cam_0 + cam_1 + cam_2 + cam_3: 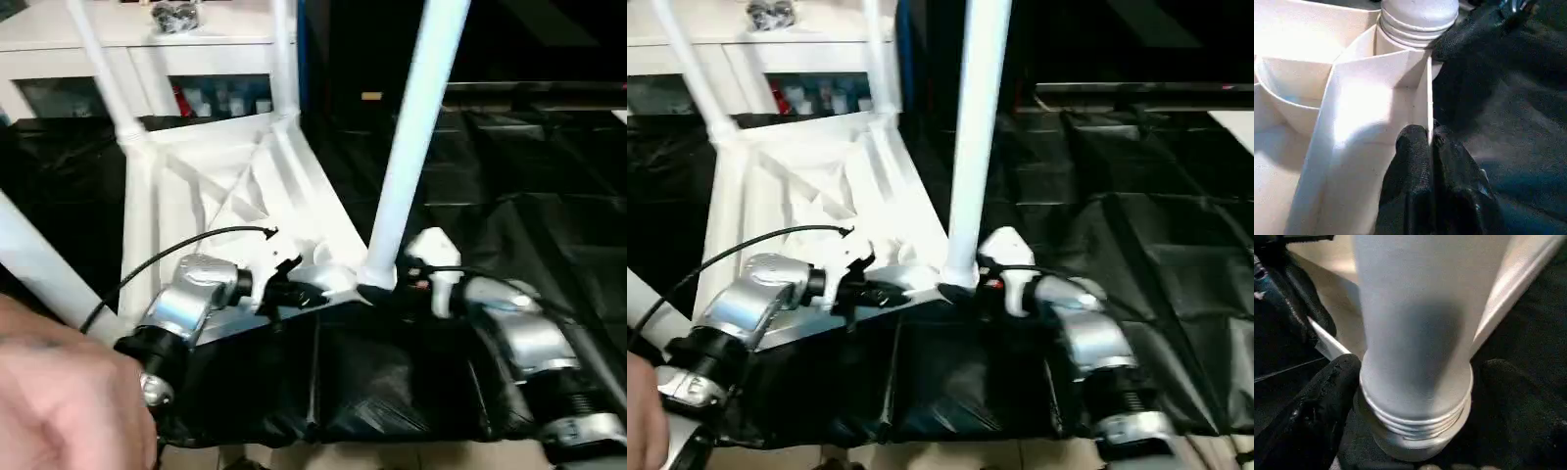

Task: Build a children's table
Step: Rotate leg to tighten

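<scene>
White leg (411, 147) clamped at its threaded base by my right claw (1415, 396); left claw (1430, 147) pinches a tabletop (245, 186) rib. Leg tilts, so threads may cross in the socket.

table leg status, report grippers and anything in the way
Right gripper shut on the leg at its threaded base. Left gripper pinching a rib of the tabletop. A person's hand intrudes near the left arm.

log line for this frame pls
left gripper: shut on tabletop rim | right gripper: shut on leg base | leg upright at near corner socket
</scene>
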`<state>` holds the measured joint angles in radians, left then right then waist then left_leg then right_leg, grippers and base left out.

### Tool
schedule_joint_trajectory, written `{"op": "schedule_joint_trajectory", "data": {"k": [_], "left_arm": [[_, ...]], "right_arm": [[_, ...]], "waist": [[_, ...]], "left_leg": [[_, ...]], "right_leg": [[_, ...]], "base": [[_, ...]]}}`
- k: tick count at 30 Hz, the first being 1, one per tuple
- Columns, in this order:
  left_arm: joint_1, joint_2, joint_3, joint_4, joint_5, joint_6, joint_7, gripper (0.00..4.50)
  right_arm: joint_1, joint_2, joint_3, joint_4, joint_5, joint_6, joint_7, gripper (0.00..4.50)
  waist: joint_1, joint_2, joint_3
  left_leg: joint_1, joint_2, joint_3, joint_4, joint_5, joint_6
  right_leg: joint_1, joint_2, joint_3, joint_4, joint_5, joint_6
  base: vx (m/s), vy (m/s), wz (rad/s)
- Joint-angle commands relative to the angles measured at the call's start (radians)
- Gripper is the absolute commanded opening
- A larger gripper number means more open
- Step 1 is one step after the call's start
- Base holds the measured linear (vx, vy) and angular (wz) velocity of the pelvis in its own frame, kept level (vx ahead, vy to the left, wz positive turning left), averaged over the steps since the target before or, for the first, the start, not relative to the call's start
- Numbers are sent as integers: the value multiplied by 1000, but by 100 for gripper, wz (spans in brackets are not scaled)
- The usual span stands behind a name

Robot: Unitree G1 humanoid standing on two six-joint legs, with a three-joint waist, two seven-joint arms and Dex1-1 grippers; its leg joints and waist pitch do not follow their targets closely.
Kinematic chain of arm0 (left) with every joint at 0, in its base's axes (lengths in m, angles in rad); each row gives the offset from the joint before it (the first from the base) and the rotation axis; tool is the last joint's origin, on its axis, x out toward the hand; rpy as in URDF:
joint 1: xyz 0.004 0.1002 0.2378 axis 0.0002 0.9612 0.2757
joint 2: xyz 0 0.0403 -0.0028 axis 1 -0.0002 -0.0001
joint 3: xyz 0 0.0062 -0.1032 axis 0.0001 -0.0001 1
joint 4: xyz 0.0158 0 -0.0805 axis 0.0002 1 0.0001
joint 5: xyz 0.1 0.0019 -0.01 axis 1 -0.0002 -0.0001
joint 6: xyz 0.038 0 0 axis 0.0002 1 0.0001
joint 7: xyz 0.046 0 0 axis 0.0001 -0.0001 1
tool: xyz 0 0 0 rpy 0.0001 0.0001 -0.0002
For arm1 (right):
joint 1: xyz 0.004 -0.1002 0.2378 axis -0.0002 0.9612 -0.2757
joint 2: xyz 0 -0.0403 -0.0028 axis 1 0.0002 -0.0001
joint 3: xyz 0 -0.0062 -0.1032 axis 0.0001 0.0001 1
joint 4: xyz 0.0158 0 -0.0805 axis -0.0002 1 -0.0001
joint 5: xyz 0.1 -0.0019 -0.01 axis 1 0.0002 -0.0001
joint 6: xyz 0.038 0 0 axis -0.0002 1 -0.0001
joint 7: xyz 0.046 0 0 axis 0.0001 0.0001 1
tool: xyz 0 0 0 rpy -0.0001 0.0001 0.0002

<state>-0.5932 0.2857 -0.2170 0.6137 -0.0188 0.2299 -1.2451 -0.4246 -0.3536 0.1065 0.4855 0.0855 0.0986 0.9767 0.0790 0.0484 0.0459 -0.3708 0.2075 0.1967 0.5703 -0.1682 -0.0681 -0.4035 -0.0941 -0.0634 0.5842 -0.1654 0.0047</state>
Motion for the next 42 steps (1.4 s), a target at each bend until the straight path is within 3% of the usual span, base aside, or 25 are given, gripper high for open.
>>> {"op": "schedule_joint_trajectory", "data": {"k": [1, 3, 5, 6, 9, 10, 12, 13, 16, 21, 23, 24, 26, 27, 28, 29, 34, 35, 39, 40, 42], "left_arm": [[-4, -2, -33, -29, -38, -29, -103, 0], [-4, 6, -34, -24, -35, -36, -109, 0], [-7, 11, -35, -18, -36, -41, -113, 0], [-10, 13, -37, -12, -34, -45, -113, 0], [-15, 20, -33, -5, -34, -49, -118, 0], [-16, 23, -33, 1, -32, -52, -117, 0], [-18, 27, -31, 4, -32, -53, -119, 0], [-19, 29, -31, 5, -33, -54, -119, 0], [-11, 36, -28, -1, -39, -48, -118, 0], [2, 49, -30, -11, -43, -47, -120, 0], [6, 48, -25, -10, -41, -36, -99, 0], [7, 45, -27, -8, -38, -36, -92, 0], [1, 24, -20, 8, -23, -19, -28, 0], [1, 24, -20, 8, -23, -19, -28, 0], [2, -7, -12, 12, -11, -2, 47, 0], [4, -44, -3, 7, -10, 20, 112, 0], [-1, -122, 6, 12, -4, 37, 223, 0], [1, -154, 4, 9, -2, 41, 257, 0], [13, -190, -19, -12, 6, 46, 283, 0], [19, -179, -26, -24, 13, 40, 266, 0], [25, -156, -30, -33, 16, 28, 243, 0]], "right_arm": [[-20, -12, 21, 9, -4, -19, 33, 446], [-28, -8, 30, 22, -10, -19, 41, 446], [-48, 2, 34, 54, -11, -27, 47, 446], [-60, 6, 37, 71, -12, -32, 54, 446], [-91, 25, 53, 116, -16, -37, 72, 446], [-99, 30, 59, 129, -18, -39, 77, 446], [-115, 40, 65, 148, -18, -43, 83, 418], [-121, 44, 63, 155, -11, -43, 89, 410], [-128, 58, 62, 170, 1, -49, 103, 392], [-123, 76, 62, 180, 1, -70, 95, 362], [-109, 97, 58, 174, -1, -76, 62, 348], [-102, 104, 59, 172, -6, -78, 43, 341], [-85, 127, 58, 170, -33, -81, -46, 327], [-85, 127, 58, 170, -33, -81, -46, 319], [-62, 170, 49, 163, -57, -72, -166, 303], [-39, 215, 32, 148, -52, -47, -243, 303], [-18, 299, 21, 150, -60, -33, -375, 275], [-26, 331, 23, 167, -75, -39, -435, 275], [-36, 372, 52, 161, -108, -60, -493, 275], [-25, 369, 42, 139, -97, -65, -480, 307], [-15, 351, 29, 119, -79, -65, -454, 340]], "waist": [[0, -3, -68], [3, -2, -68], [7, -13, -68], [8, -8, -67], [5, -9, -65], [3, -16, -65], [6, -21, -63], [7, -16, -63], [6, -21, -60], [3, -18, -60], [-2, -16, -59], [-4, -23, -58], [-8, -20, -57], [-9, -13, -56], [-15, -11, -55], [-16, -17, -55], [-19, -21, -51], [-19, -17, -50], [-24, -18, -49], [-24, -24, -49], [-22, -21, -51]], "left_leg": [[13, 20, -6, -54, -225, 69], [14, 20, -5, -54, -224, 69], [15, 21, -5, -54, -227, 65], [12, 21, -6, -55, -225, 63], [12, 22, -7, -56, -234, 56], [12, 20, -6, -56, -238, 54], [11, 21, -6, -57, -233, 56], [12, 21, -7, -57, -237, 53], [10, 21, -9, -59, -247, 47], [9, 20, -10, -59, -249, 42], [12, 20, -9, -60, -266, 37], [11, 20, -9, -61, -265, 36], [13, 21, -10, -61, -276, 32], [14, 21, -11, -62, -280, 27], [14, 20, -11, -65, -295, 15], [19, 19, -12, -65, -305, 8], [20, 15, -16, -69, -344, 10], [21, 14, -16, -69, -353, 8], [23, 12, -20, -70, -384, 4], [21, 11, -20, -70, -382, 12], [19, 13, -20, -72, -368, 17]], "right_leg": [[49, -38, 29, -58, -167, -263], [48, -38, 30, -58, -167, -265], [47, -40, 30, -57, -183, -267], [48, -41, 30, -56, -195, -266], [48, -41, 30, -58, -212, -257], [48, -41, 29, -58, -217, -256], [48, -44, 31, -58, -237, -251], [47, -45, 31, -59, -253, -247], [49, -46, 31, -60, -282, -235], [47, -46, 31, -60, -294, -232], [44, -45, 32, -62, -300, -234], [45, -44, 32, -62, -304, -232], [42, -45, 32, -64, -326, -228], [40, -45, 33, -64, -332, -227], [40, -44, 34, -69, -348, -218], [36, -45, 35, -71, -366, -214], [32, -46, 35, -83, -464, -170], [31, -46, 35, -85, -481, -164], [26, -47, 32, -98, -560, -119], [26, -48, 33, -99, -566, -113], [26, -47, 34, -99, -545, -111]], "base": [[0, 0, 0], [0, 0, 0], [0, 0, 0], [0, 0, 0], [0, 0, 0], [0, 0, 0], [0, 0, 0], [0, 0, 0], [0, 0, 0], [0, 0, 0], [0, 0, 0], [0, 0, 0], [0, 0, 0], [0, 0, 0], [0, 0, 0], [0, 0, 0], [0, 0, 0], [0, 0, 0], [0, 0, 0], [0, 0, 0], [0, 0, 0]]}}
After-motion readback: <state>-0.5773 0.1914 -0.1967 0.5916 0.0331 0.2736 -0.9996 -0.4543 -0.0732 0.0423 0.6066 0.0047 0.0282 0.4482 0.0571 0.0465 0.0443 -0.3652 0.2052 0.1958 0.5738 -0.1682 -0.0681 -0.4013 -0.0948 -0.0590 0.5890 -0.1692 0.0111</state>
